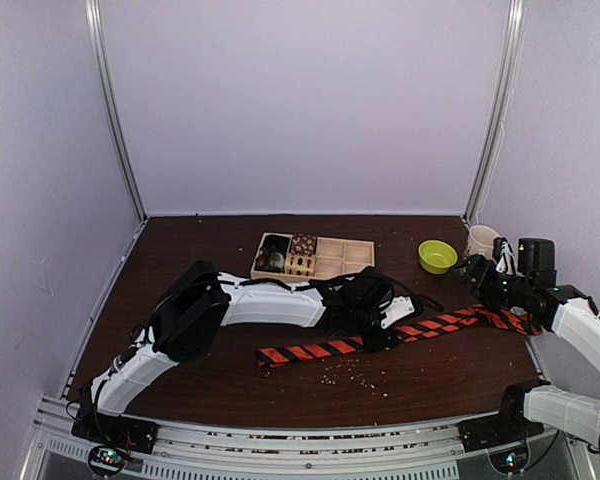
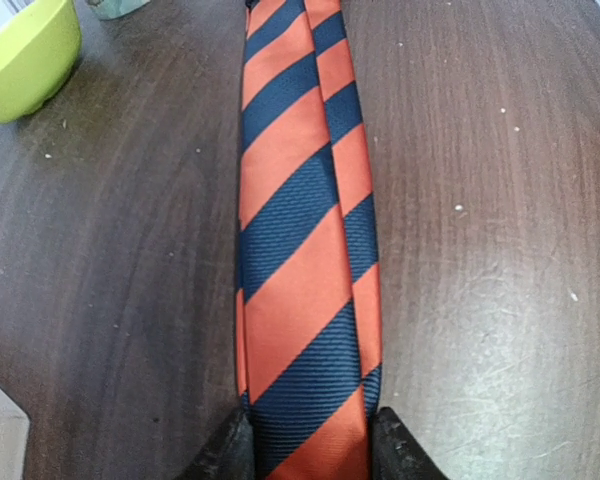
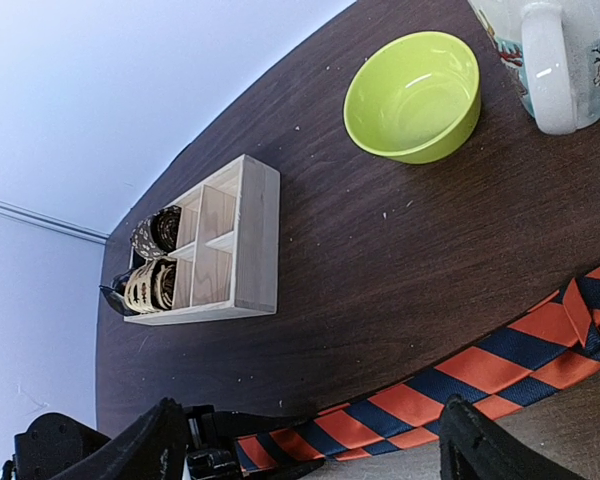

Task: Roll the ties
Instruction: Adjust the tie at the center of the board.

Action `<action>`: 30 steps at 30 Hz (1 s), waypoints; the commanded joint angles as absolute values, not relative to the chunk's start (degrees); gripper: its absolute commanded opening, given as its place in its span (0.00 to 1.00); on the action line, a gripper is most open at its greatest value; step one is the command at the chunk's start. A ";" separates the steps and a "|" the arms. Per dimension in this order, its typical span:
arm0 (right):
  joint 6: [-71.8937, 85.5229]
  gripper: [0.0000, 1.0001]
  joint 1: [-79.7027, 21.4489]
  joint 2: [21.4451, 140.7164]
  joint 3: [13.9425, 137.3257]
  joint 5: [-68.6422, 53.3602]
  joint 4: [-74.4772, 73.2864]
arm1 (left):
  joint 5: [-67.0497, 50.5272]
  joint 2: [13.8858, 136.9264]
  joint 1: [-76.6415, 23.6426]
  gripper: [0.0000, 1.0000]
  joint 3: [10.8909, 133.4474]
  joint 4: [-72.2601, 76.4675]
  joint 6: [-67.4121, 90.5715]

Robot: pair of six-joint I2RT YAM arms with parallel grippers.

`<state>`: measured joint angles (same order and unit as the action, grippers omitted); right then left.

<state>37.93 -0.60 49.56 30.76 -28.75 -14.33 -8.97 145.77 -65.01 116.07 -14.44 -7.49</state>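
A: Checking progress: finding the tie [image 1: 320, 350] stretched out flat across the table [image 1: 180, 250], just in front of the wooden tray [image 1: 345, 258]. No coil at either end.

B: Calling it not started, then. Whole roll left to do. Claws?

A: Seeing the left claw [image 2: 310, 455] low over mid-tie, fingers [image 2: 225, 450] set either side of the fabric's width, touching its edges. Cannot tell pinch from straddle. Right claw [image 3: 320, 450] spread wide above the tie near its right end, holding nothing.

B: Getting anything from the wrists that top misses?

A: From left wrist: lengthwise fold line down the tie, fabric flat, no bunching. From right wrist: small patterned rolls [image 3: 155, 285] in the tray's end cells, plus green bowl [image 3: 415, 95] and mug [image 3: 555, 60], both apart from the tie. Only from top: full length of the tie and both arms at once.
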 commanded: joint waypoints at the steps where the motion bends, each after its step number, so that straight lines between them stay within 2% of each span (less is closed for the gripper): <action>1: 38.26 0.87 -0.27 49.83 30.25 -29.65 -13.01 | -3.08 146.91 -64.06 0.40 113.82 -17.61 -11.86; 4: 38.14 0.86 -0.31 50.10 30.11 -30.37 -12.34 | -3.20 145.08 -63.04 0.37 111.05 -16.27 -13.60; 5: 38.10 0.87 -0.39 50.33 29.93 -30.71 -11.85 | -3.78 144.28 -62.64 0.40 109.91 -15.66 -13.86; 9: 37.29 0.87 -2.33 51.63 30.35 -30.76 -9.66 | -8.69 136.46 -62.06 0.75 101.66 -10.11 -15.62; 11: 35.86 0.89 -5.63 52.48 32.09 -28.84 -9.38 | -9.90 131.19 -61.93 0.88 95.99 -5.48 -14.36; 13: 33.19 0.91 -9.11 53.77 34.97 -25.70 -10.37 | -11.16 125.80 -61.44 0.96 90.40 -1.47 -12.25; 16: 28.06 0.99 -14.13 55.55 39.86 -21.40 -11.31 | -11.54 117.43 -60.10 0.98 80.55 3.93 -7.57; 18: 25.68 0.99 -15.82 55.63 41.13 -23.05 -7.52 | -10.82 111.80 -59.34 0.98 72.30 8.73 -4.35; 20: 31.42 0.99 -15.59 56.00 39.49 -25.51 0.79 | -8.87 107.05 -59.15 0.98 64.56 10.13 -2.80; 26: 39.58 1.00 -14.40 65.43 39.59 -40.67 14.26 | -1.89 98.15 -59.15 0.98 53.24 1.85 -2.26; 30: 40.71 0.99 -15.89 68.02 38.89 -44.23 18.51 | -2.57 97.48 -59.15 0.98 51.41 -4.82 -3.34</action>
<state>37.98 -14.81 66.87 39.13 -37.15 10.46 -3.90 98.39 -59.51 52.95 1.04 -3.53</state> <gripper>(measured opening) 0.995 0.978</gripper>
